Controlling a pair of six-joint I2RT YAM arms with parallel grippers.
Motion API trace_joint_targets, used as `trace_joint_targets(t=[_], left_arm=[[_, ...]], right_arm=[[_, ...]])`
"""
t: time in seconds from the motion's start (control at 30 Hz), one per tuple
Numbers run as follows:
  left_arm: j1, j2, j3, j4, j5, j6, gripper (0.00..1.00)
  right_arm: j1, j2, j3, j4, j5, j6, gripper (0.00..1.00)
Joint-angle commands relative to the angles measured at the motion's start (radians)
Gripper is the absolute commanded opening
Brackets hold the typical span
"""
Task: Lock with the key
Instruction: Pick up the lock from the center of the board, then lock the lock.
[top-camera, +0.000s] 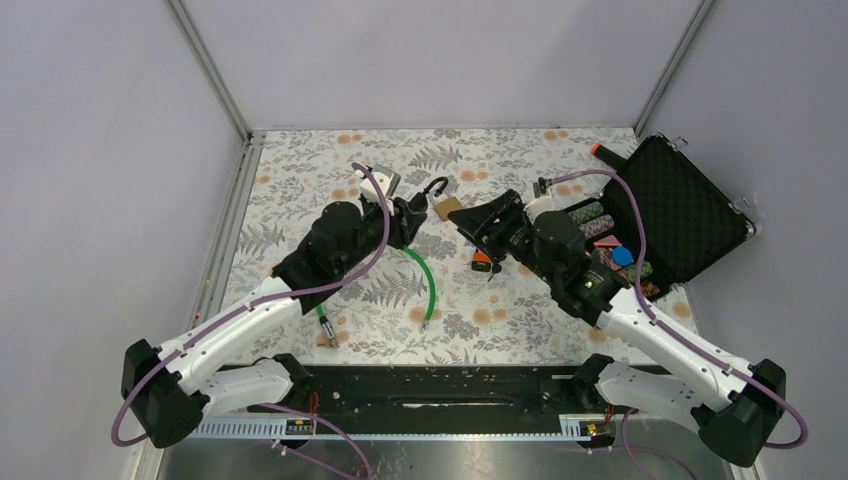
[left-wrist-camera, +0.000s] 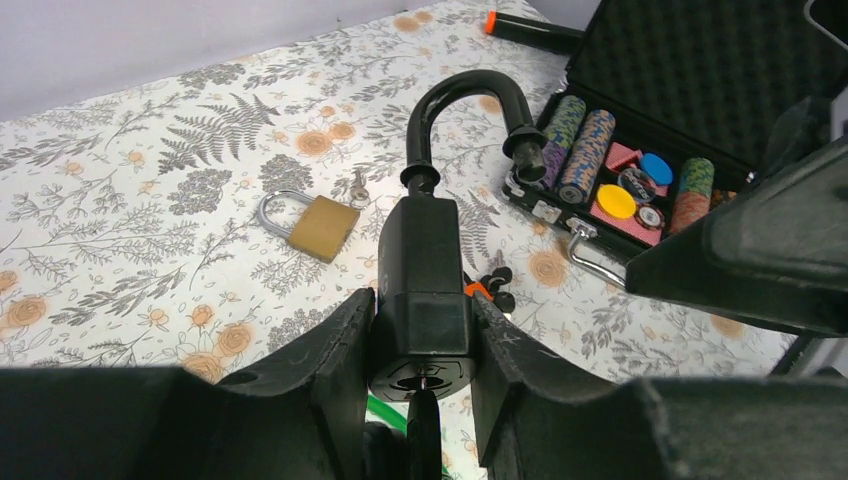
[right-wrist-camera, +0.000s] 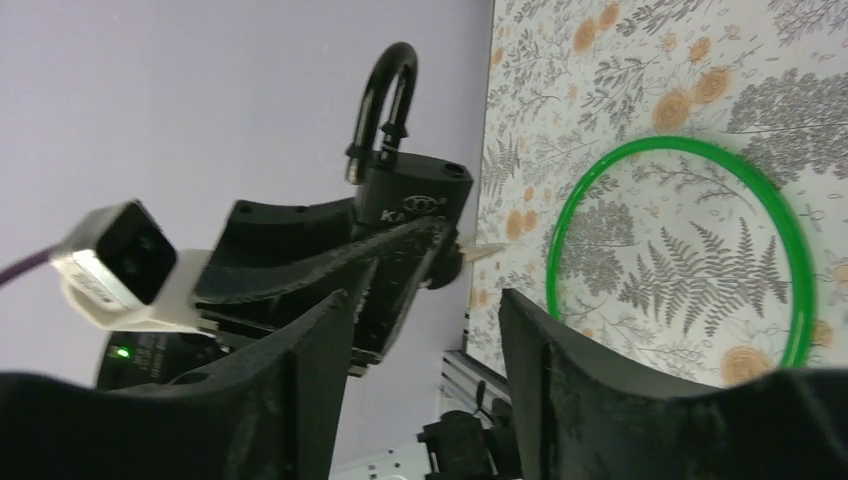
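My left gripper is shut on the body of a black padlock and holds it above the table. Its shackle stands open, with one end free. A black key sits in the keyhole on the padlock's bottom face. In the top view the left gripper and my right gripper face each other near the table's middle. The right gripper is open and empty, a short way from the padlock.
A brass padlock with a small key beside it lies behind the grippers. An orange-and-black key bunch and a curved green hose or cable lie on the floral mat. An open poker-chip case stands at the right, with an orange-capped marker behind it.
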Motion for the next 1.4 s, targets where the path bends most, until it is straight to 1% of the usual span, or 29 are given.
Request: trace_joint_targets(t=[0.0, 0.03, 0.1, 0.2, 0.23, 0.27, 0.37, 0.47, 0.53, 0.63, 0.7, 0.77, 0.8, 0.83, 0.9, 0.93, 0.97, 1.03, 1.07, 1.1, 1.2, 1.27, 1.33, 1.37], left_arm=[[0.006, -0.043, 0.130, -0.006, 0.148, 0.050, 0.00], [0.005, -0.045, 0.139, -0.027, 0.170, 0.063, 0.00], [0.006, -0.057, 0.147, -0.056, 0.194, 0.091, 0.00], [0.006, -0.090, 0.127, -0.058, 0.225, 0.132, 0.00], [0.006, -0.099, 0.118, -0.051, 0.231, 0.137, 0.00], [0.006, -0.108, 0.109, -0.045, 0.241, 0.142, 0.00], [0.007, -0.124, 0.091, -0.010, 0.306, 0.145, 0.00], [0.007, -0.131, 0.087, 0.009, 0.350, 0.128, 0.00], [0.007, -0.135, 0.088, 0.011, 0.379, 0.126, 0.00], [0.008, -0.153, 0.076, 0.052, 0.385, 0.100, 0.00], [0.009, -0.159, 0.061, 0.103, 0.403, 0.066, 0.00], [0.017, -0.154, 0.069, 0.116, 0.435, 0.037, 0.00], [0.021, -0.149, 0.081, 0.113, 0.452, 0.024, 0.00], [0.026, -0.146, 0.091, 0.109, 0.470, 0.013, 0.00], [0.032, -0.142, 0.102, 0.113, 0.496, -0.011, 0.00], [0.033, -0.140, 0.102, 0.124, 0.509, -0.023, 0.00], [0.032, -0.138, 0.100, 0.148, 0.522, -0.043, 0.00], [0.033, -0.130, 0.098, 0.179, 0.563, -0.072, 0.00], [0.033, -0.124, 0.101, 0.191, 0.583, -0.085, 0.00], [0.032, -0.116, 0.105, 0.200, 0.596, -0.096, 0.00], [0.032, -0.096, 0.110, 0.214, 0.616, -0.123, 0.00], [0.032, -0.086, 0.113, 0.220, 0.616, -0.135, 0.00], [0.033, -0.085, 0.108, 0.235, 0.612, -0.151, 0.00], [0.033, -0.085, 0.106, 0.243, 0.602, -0.161, 0.00]], right_arm=[[-0.027, -0.050, -0.033, 0.042, -0.077, -0.138, 0.64], [-0.038, -0.057, -0.033, 0.031, -0.081, -0.162, 0.67], [-0.062, -0.071, -0.022, 0.027, -0.137, -0.200, 0.74], [-0.072, -0.092, 0.027, -0.032, -0.132, -0.242, 0.93], [-0.072, -0.103, 0.033, -0.038, -0.117, -0.245, 0.97], [-0.073, -0.112, 0.036, -0.039, -0.108, -0.241, 0.99], [-0.075, -0.114, 0.068, -0.061, -0.097, -0.249, 1.00], [-0.076, -0.065, 0.147, -0.148, -0.112, -0.268, 0.98], [-0.076, -0.046, 0.169, -0.163, -0.127, -0.276, 0.96], [-0.077, -0.033, 0.168, -0.156, -0.145, -0.278, 0.87], [-0.078, -0.030, 0.150, -0.149, -0.156, -0.279, 0.77], [-0.082, -0.040, 0.113, -0.124, -0.169, -0.286, 0.67], [-0.085, -0.048, 0.091, -0.113, -0.168, -0.296, 0.56], [-0.086, -0.062, 0.071, -0.100, -0.160, -0.315, 0.42], [-0.085, -0.096, 0.035, -0.058, -0.144, -0.373, 0.33], [-0.085, -0.113, 0.015, -0.032, -0.140, -0.414, 0.29], [-0.086, -0.128, -0.003, -0.009, -0.139, -0.460, 0.28], [-0.085, -0.150, -0.019, 0.017, -0.137, -0.572, 0.27], [-0.085, -0.162, -0.022, 0.026, -0.141, -0.620, 0.30], [-0.085, -0.168, -0.022, 0.029, -0.139, -0.663, 0.35], [-0.085, -0.204, -0.014, 0.032, -0.147, -0.742, 0.60], [-0.085, -0.226, -0.004, 0.023, -0.158, -0.737, 0.74], [-0.085, -0.233, 0.021, -0.025, -0.159, -0.705, 0.83], [-0.086, -0.236, 0.031, -0.050, -0.153, -0.681, 0.86]])
